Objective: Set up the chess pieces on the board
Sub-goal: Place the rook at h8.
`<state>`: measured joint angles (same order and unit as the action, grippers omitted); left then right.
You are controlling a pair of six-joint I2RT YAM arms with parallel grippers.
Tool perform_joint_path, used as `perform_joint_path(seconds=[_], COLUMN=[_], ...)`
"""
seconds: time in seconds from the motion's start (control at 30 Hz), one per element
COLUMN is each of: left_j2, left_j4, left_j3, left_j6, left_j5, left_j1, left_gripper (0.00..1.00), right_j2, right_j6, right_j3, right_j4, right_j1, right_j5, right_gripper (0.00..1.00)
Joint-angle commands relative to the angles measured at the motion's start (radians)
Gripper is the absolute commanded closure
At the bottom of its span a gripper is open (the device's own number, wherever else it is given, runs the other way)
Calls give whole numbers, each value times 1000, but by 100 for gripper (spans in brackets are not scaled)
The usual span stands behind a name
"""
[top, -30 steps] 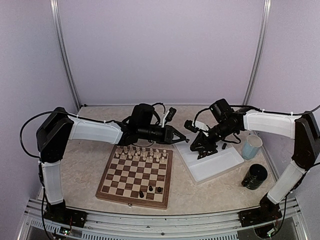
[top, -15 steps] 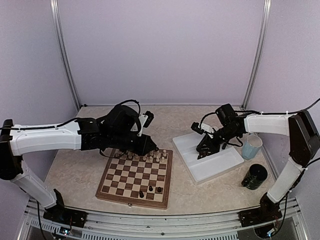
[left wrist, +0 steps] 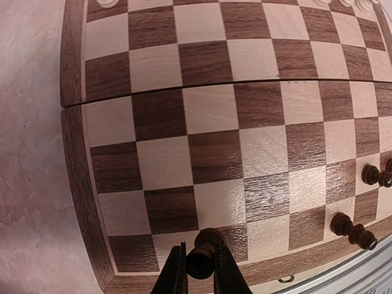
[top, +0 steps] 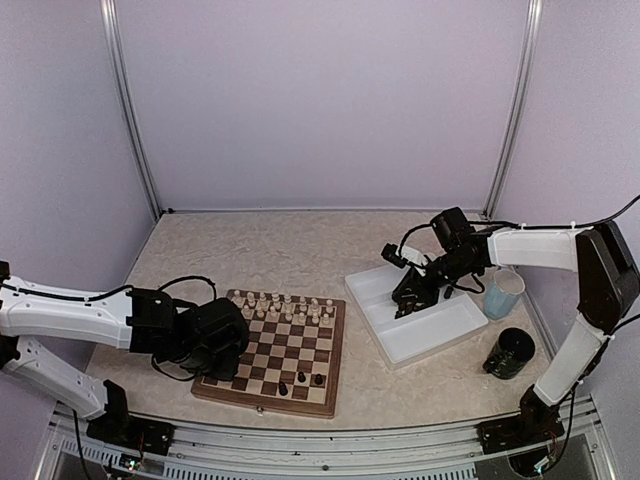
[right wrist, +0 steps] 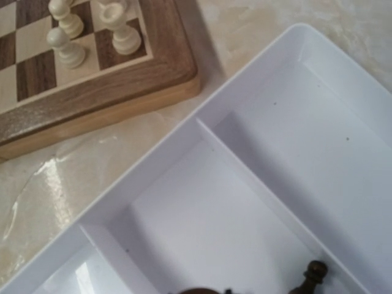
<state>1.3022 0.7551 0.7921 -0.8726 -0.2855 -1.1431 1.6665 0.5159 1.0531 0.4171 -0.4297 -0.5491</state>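
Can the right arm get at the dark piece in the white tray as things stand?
Probably yes: the right pincer hangs over the white tray, and the dark piece sits uncovered in an open compartment. The jaws are shut, so they must open first.

Left arm (top: 60, 315) low, right arm (top: 535, 245) outstretched, jaws narrow.

High rear camera overlooks all; close, downward wrist cameras share the board (top: 252, 362).

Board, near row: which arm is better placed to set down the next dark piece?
Left. The left pincer is shut on a dark piece just above the board, by its near-left corner. The right pincer is over the white tray, off the board.
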Motion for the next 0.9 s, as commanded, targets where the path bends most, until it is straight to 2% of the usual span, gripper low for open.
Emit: perform_joint_path(seconds=[0.0, 0.23, 0.73, 0.87], left_j2=[-68, -139, -131, -120], left_j4=[70, 90, 114, 106], left_j3=[-54, -123, -149, -149], left_j6=[-134, -184, -209, -197], left_j5=[-36, -18, -67, -62], left_j1=[-10, -6, 27, 28], left_gripper=[100, 100, 100, 90], right_j2=[-21, -25, -15, -13], right_j6=[15, 15, 13, 15], right_j3=[-12, -12, -8, -9], right_j4=[-16, -15, -8, -7], right_j1=[6, 6, 6, 6], right_j5=[6, 6, -8, -11], right_gripper=[92, 92, 91, 91])
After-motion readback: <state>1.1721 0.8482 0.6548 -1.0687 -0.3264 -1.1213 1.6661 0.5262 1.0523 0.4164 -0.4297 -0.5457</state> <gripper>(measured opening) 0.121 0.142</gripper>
